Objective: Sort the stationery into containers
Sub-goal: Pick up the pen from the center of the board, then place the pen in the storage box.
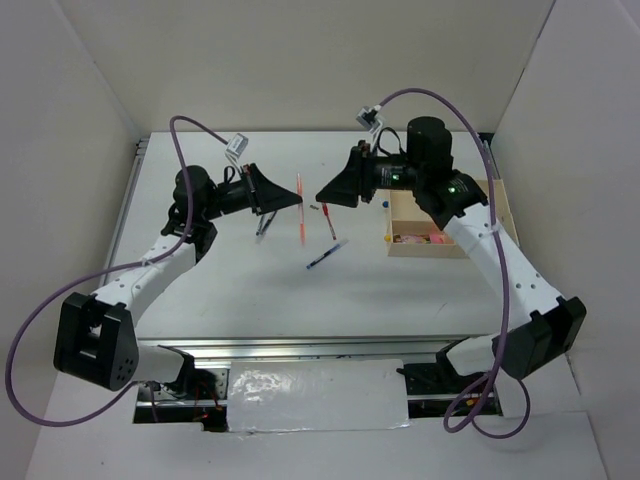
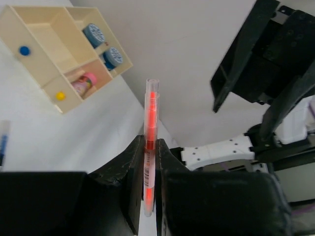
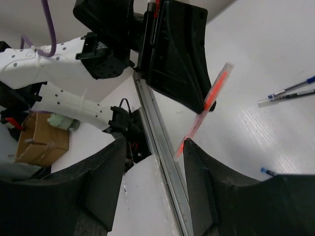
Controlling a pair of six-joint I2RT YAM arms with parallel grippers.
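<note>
My left gripper [image 1: 295, 203] is shut on an orange pen [image 1: 300, 208] and holds it roughly level above the table; in the left wrist view the pen [image 2: 150, 123] is pinched between the jaws of that gripper [image 2: 150, 143]. My right gripper [image 1: 322, 195] is open and faces it closely. In the right wrist view the orange pen [image 3: 209, 101] sticks out from the left gripper [image 3: 177, 54], one end by my right gripper's [image 3: 155, 147] right fingertip. The tan tray [image 2: 29, 44] holds two blue-and-white rolls [image 2: 93, 34] and a pink cylinder [image 2: 84, 83].
A red pen [image 1: 329, 222], a blue pen [image 1: 327, 254] and a dark pen [image 1: 263, 225] lie on the table under the grippers. The tray [image 1: 440, 245] sits at the right, partly hidden by the right arm. White walls enclose the table.
</note>
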